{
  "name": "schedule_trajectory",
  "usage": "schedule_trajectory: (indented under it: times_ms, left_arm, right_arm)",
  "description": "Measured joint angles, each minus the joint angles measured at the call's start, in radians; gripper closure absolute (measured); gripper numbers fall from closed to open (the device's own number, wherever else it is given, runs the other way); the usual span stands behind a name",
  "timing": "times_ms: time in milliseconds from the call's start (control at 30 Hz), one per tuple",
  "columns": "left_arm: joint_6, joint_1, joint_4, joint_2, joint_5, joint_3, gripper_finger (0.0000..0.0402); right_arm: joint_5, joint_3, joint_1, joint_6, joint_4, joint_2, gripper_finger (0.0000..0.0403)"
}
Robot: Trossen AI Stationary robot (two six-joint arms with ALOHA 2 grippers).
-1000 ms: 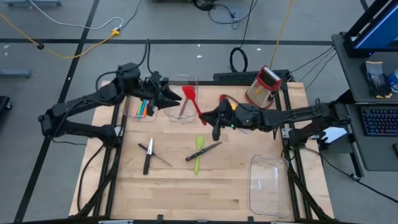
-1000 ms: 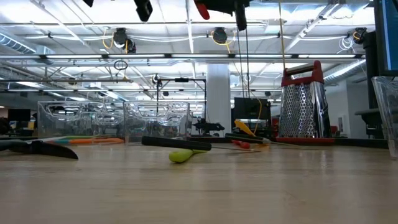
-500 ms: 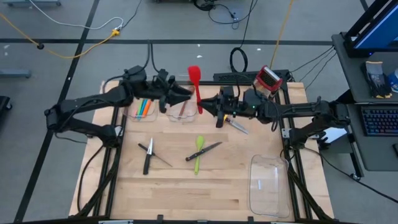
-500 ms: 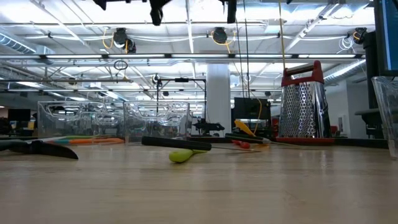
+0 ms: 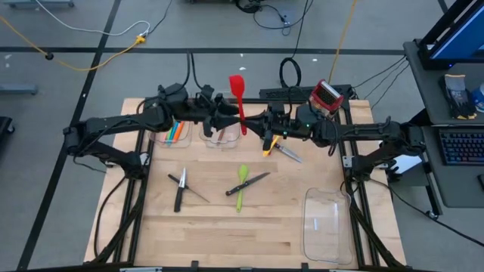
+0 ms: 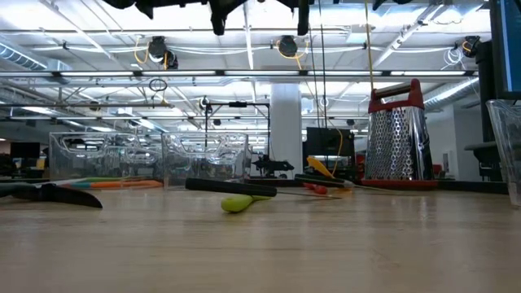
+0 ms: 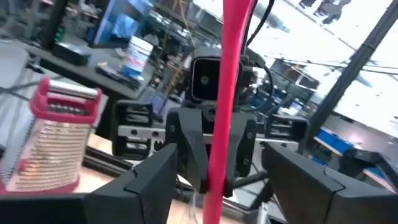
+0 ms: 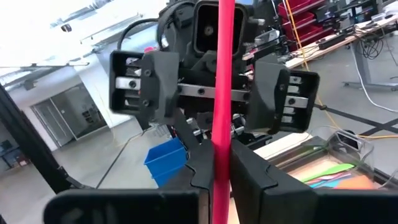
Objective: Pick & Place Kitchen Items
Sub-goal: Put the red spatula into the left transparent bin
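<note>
A red spatula (image 5: 237, 98) stands upright in the air above the far middle of the table, blade up. My right gripper (image 5: 255, 125) is shut on its handle. My left gripper (image 5: 229, 121) faces it from the table's left, open. Its two fingers (image 7: 155, 177) stand wide on either side of the red handle (image 7: 222, 93) without touching it. A green spoon (image 5: 241, 184), black-handled knives (image 5: 180, 189) (image 5: 252, 181) and an orange utensil (image 5: 268, 144) lie on the table. My right gripper pinches the lower part of the spatula's handle (image 8: 221, 134) between its two fingers. The fingers come level from the table's right side and lie across the handle. The spatula stands upright, blade up, lifted clear of the table.
Two clear bins (image 5: 175, 133) (image 5: 221, 136) stand at the far left, the left one holding coloured utensils. A red-and-silver grater (image 5: 324, 103) stands at the far right. A clear bin (image 5: 327, 223) sits at the near right. Another knife (image 5: 288, 153) lies under my right arm.
My right gripper has lifted the red spatula higher, gone up and toward the far edge, and turned it upright, blade up. My left gripper has gone toward the table's right, up to the spatula's handle.
</note>
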Motion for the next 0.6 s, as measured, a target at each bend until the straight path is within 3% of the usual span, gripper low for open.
schedule_trajectory:
  times_ms: [200,367,467,600]
  left_arm:
    - [0.014,-0.021,0.005,0.014,-0.076,0.000,0.0171]
    - [-0.008,-0.030,0.007,0.024,-0.108,0.000,0.0208]
    - [-0.032,-0.030,0.009,0.023,-0.116,0.000,0.0255]
    - [-0.025,-0.030,0.014,0.023,-0.125,0.000,0.0348]
  right_arm:
    - [-0.020,0.002,-0.004,0.012,0.007,0.021,0.0382]
    - [-0.020,0.002,-0.004,0.028,0.025,0.044,0.0382]
    - [-0.020,0.002,-0.002,0.028,0.017,0.053,0.0382]
    - [-0.037,0.002,-0.002,0.030,0.012,0.051,0.0382]
